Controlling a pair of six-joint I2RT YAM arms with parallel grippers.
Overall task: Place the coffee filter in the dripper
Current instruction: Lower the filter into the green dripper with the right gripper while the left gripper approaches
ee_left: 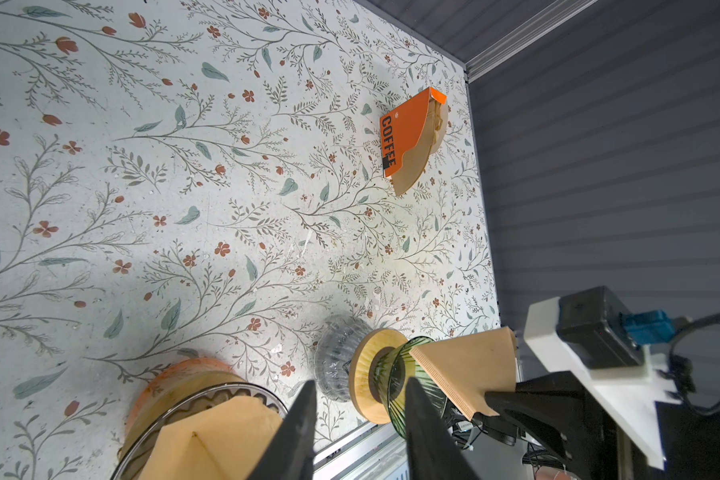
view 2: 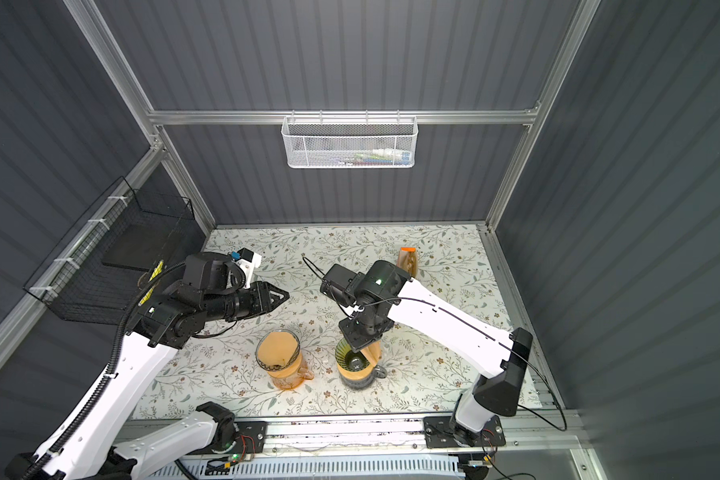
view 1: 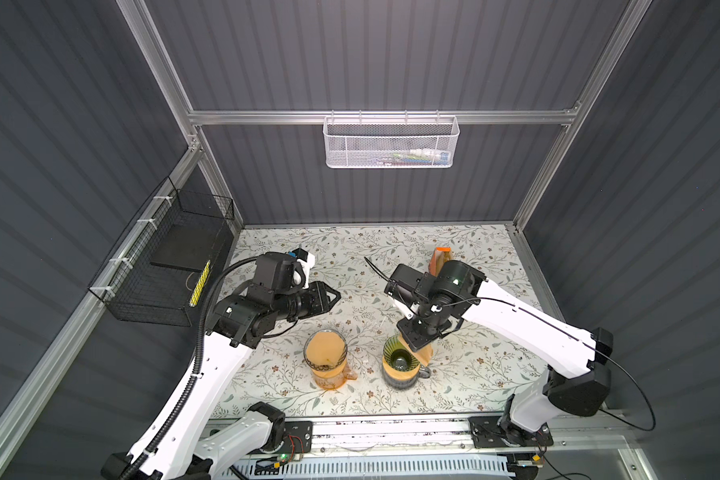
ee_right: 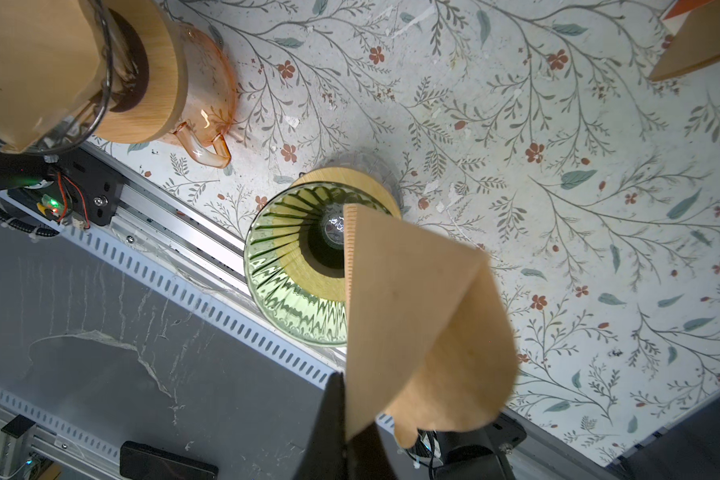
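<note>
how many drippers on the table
2: an empty green dripper near the front edge; a clear dripper left of it on the orange carafe, holding a filter. None look hidden.

A floral tabletop (view 1: 474, 374) is seen; an orange glass jug (view 1: 329, 378) and a clear jug (ee_left: 335, 361) are stood near its front, an orange filter box (ee_left: 404, 137) farther back.

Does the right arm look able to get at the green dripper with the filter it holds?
Probably yes. The right gripper holds the filter close over the green dripper, whose mouth is empty. The left gripper is off to the side, so nothing seems in the way.
</note>
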